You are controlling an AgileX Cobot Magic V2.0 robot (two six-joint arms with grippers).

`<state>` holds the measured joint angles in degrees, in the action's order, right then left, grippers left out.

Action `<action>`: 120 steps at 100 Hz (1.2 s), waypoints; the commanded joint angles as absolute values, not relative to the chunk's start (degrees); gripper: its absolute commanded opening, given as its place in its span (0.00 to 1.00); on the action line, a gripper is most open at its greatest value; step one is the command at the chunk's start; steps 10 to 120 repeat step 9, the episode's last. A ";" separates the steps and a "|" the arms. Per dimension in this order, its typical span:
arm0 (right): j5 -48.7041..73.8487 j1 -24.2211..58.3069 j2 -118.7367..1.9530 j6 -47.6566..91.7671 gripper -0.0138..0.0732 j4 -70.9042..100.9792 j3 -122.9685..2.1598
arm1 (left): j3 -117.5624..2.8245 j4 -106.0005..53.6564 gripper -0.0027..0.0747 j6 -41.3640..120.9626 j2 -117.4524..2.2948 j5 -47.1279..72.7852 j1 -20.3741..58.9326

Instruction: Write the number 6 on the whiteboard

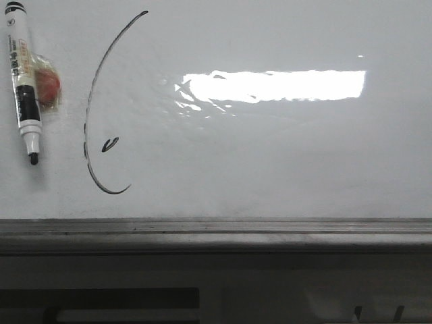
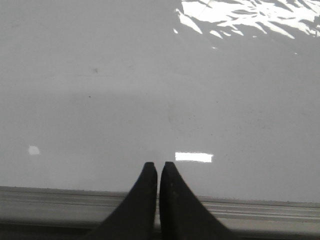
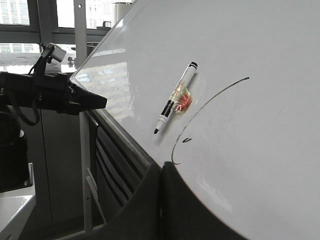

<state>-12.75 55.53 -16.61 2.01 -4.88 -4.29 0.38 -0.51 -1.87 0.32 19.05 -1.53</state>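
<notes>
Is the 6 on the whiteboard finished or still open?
Still open. The 6 is only a tall arc with a short tick inside; no closed loop. The marker lies on the whiteboard, unheld.

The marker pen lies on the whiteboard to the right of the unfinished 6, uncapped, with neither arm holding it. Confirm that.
Wrong side. In the front view the marker pen lies on the whiteboard to the left of the unfinished 6. It is uncapped and no fingers touch it.

windows: seen in the right wrist view, up beyond the window frame (image 3: 80, 30)
window frame: dark bars, crossed by a pale upright post
outside: buildings (image 3: 12, 12) seen through the glass, daylight bright
below windows: white ledge (image 3: 12, 207) lit, grey panel (image 3: 60, 170) in shade
</notes>
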 commanded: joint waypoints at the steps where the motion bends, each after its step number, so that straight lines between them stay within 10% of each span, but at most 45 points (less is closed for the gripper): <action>1: -17.75 55.22 -16.94 2.31 0.10 -5.43 -5.71 | 0.59 -0.40 0.01 -2.45 1.89 15.42 -1.66; 120: -17.75 55.22 -16.94 2.31 0.10 -5.43 -5.71 | 0.59 -0.40 0.01 -2.45 1.89 15.42 -1.66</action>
